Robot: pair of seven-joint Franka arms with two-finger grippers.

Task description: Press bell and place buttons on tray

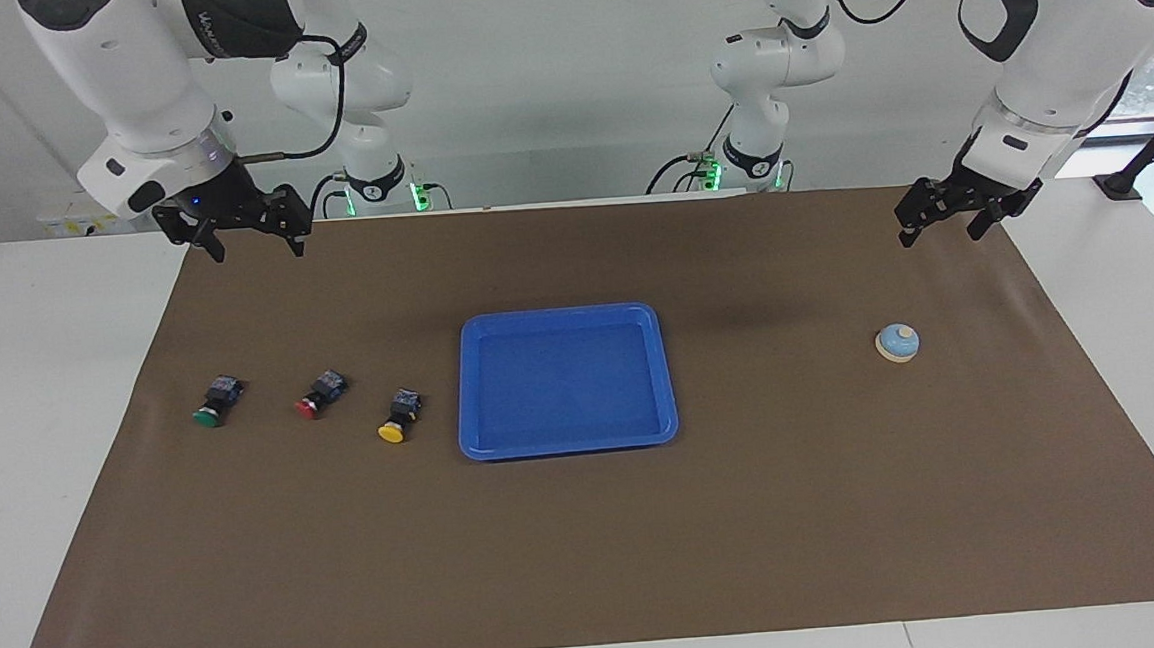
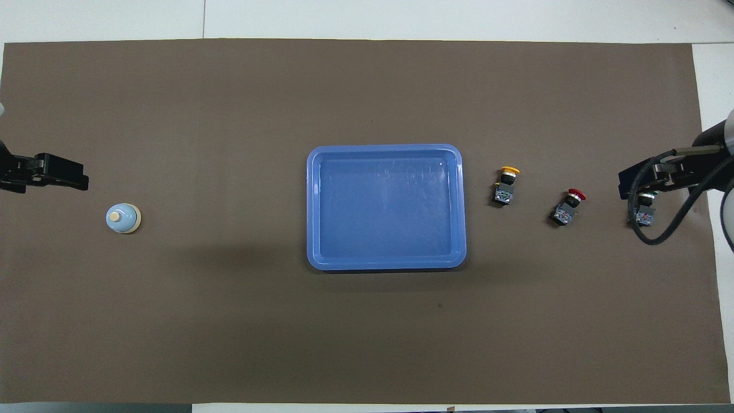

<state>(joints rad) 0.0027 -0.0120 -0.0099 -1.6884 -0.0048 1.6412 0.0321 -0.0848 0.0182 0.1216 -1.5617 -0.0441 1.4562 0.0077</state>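
Note:
The bright blue tray (image 1: 565, 380) (image 2: 385, 206) lies empty in the middle of the brown mat. Three buttons lie on their sides in a row beside it, toward the right arm's end: yellow (image 1: 399, 416) (image 2: 506, 184) closest to the tray, then red (image 1: 319, 394) (image 2: 567, 206), then green (image 1: 216, 401) (image 2: 644, 217). The small light blue bell (image 1: 898, 342) (image 2: 123, 218) stands toward the left arm's end. My right gripper (image 1: 257, 249) (image 2: 636, 180) hangs open, high over the green button, partly covering it from overhead. My left gripper (image 1: 942, 232) (image 2: 74, 178) hangs open in the air by the bell, touching nothing.
The brown mat (image 1: 590, 544) covers most of the white table. Bare white table shows at both ends. A black cable (image 2: 659, 235) loops down from the right wrist.

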